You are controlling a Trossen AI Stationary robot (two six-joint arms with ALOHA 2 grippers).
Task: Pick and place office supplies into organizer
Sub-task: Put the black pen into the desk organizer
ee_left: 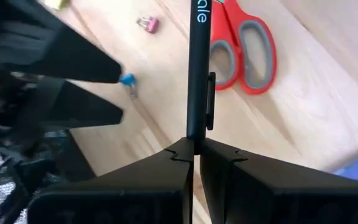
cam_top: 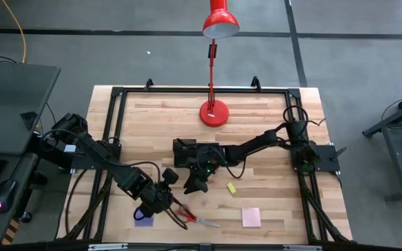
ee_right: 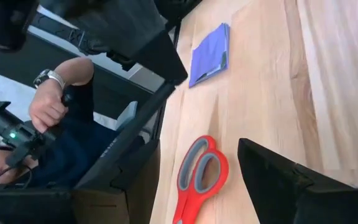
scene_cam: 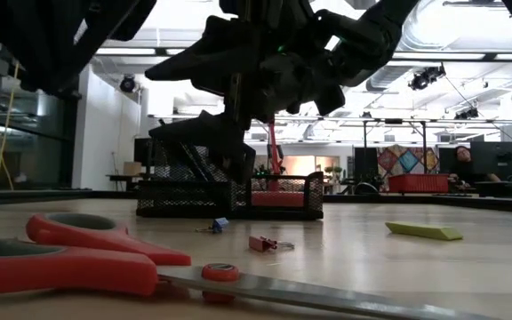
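Scissors [scene_cam: 105, 262] lie flat on bench [cam_top: 271, 132], nearest low cam. Left gripper [ee_left: 194, 152] fingers clenched on pen [ee_left: 197, 68], held nr organizer [scene_cam: 229, 191]; pen's light, stiff, slick, gripped at clip end. Right gripper [cam_top: 195, 183] fingers spread, empty.

From my low view the scissors [scene_cam: 149, 271] run off the left edge, handles cut. The organizer [scene_cam: 229, 196] sits half hidden behind the arms, so I can't read its contents. The pen [ee_left: 197, 68] leaves my left wrist view's top edge.
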